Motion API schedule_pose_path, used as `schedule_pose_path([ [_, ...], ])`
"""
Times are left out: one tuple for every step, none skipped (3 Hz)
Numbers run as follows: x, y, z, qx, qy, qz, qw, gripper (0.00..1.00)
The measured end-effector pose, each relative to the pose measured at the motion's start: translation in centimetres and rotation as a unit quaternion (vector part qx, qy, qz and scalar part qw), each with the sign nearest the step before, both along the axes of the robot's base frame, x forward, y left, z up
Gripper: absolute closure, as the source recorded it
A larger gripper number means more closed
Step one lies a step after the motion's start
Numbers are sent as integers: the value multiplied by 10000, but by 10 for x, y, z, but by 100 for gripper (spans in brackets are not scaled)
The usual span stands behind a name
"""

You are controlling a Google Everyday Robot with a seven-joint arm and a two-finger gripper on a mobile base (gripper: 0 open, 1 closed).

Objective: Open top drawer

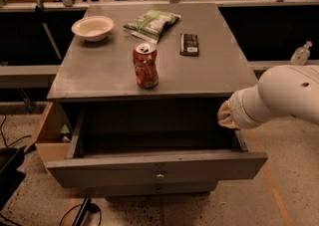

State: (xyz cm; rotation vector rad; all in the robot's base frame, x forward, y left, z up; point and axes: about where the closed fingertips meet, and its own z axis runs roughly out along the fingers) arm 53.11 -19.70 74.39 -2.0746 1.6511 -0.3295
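In the camera view, the top drawer (158,166) stands pulled well out below the tabletop (104,73), its deep grey interior open and its small knob (159,174) facing front. The gripper (225,116) sits at the drawer's right side, just under the tabletop's edge, at the end of the white arm (279,98); whether it is open or closed I cannot tell.

The opening looks essentially done. What is left, I judge, is to move the gripper further left, over the open drawer, without nudging the drawer wall inward or jolting the tabletop, since the soda can (145,65) stands near its front edge.
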Motion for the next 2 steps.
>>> schedule_pose_path([
  [0,0,0,0,1,1,10000,100],
  [-3,19,-25,43,205,85,9997,100],
])
